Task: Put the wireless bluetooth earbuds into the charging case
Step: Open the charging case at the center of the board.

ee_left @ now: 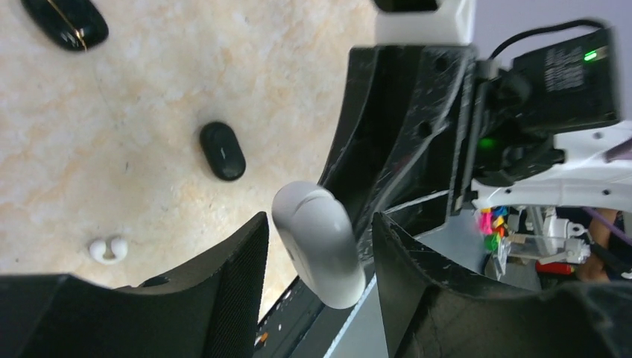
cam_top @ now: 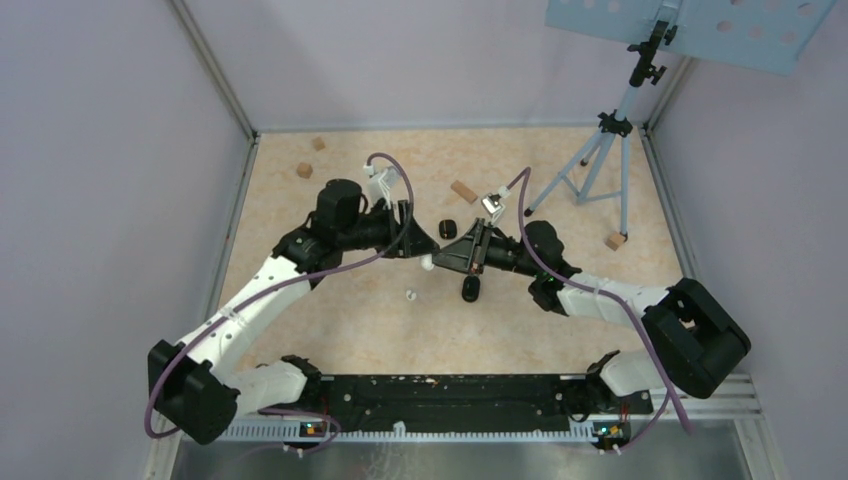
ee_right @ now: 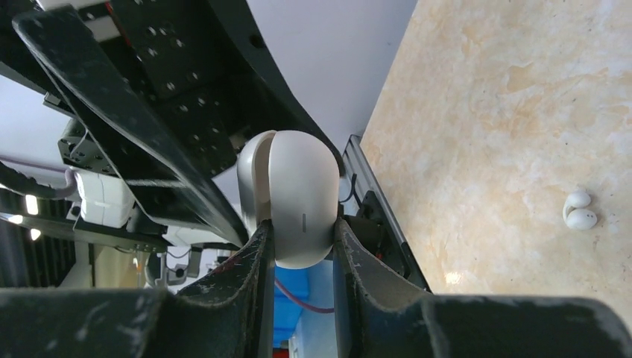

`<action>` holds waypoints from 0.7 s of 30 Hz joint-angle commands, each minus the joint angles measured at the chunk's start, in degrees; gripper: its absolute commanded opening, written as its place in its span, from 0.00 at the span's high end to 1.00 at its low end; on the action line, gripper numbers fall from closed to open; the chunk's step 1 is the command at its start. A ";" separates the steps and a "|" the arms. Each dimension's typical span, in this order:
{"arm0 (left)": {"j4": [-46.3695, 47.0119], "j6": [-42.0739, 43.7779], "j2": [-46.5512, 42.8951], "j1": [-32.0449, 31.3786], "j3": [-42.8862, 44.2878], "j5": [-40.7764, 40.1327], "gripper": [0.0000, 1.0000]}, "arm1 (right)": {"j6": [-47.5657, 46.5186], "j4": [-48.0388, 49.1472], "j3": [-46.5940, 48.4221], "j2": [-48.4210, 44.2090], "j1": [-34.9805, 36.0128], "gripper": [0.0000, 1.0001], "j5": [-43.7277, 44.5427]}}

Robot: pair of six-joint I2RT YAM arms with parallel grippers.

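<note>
My right gripper [ee_right: 302,227] is shut on a white oval charging case [ee_right: 294,198] and holds it up above the table. My left gripper [ee_left: 320,224] stands open around the free end of that same case [ee_left: 320,242], with a gap on each side of it. In the top view the two grippers meet nose to nose at mid-table, left gripper [cam_top: 424,245] and right gripper [cam_top: 446,256], and a sliver of the case [cam_top: 428,263] shows below them. A white earbud [cam_top: 410,295] lies on the table, also showing as the earbud [ee_left: 108,250] and the earbud [ee_right: 580,210].
Two black oval cases lie near the grippers, one black case [cam_top: 470,289] and another black case [cam_top: 447,226]. Tan wooden blocks [cam_top: 463,190] are scattered toward the back. A tripod [cam_top: 600,150] stands at the back right. Walls close in the table.
</note>
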 commanded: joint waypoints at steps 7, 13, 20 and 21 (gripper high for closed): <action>-9.17 6.54 -0.45 -1.80 4.01 -7.79 0.45 | -1.43 1.69 1.71 -1.88 0.77 1.00 1.28; -9.23 6.22 -4.42 0.08 1.25 -8.48 0.43 | 0.28 4.24 0.06 -1.94 0.44 1.00 1.30; -7.07 3.86 -8.29 0.99 -1.06 -6.80 0.40 | 0.50 4.62 -0.63 -2.38 0.07 1.00 0.87; -6.46 3.69 -9.03 1.00 -1.35 -6.66 0.40 | 0.55 4.72 -0.77 -2.41 0.02 1.00 0.78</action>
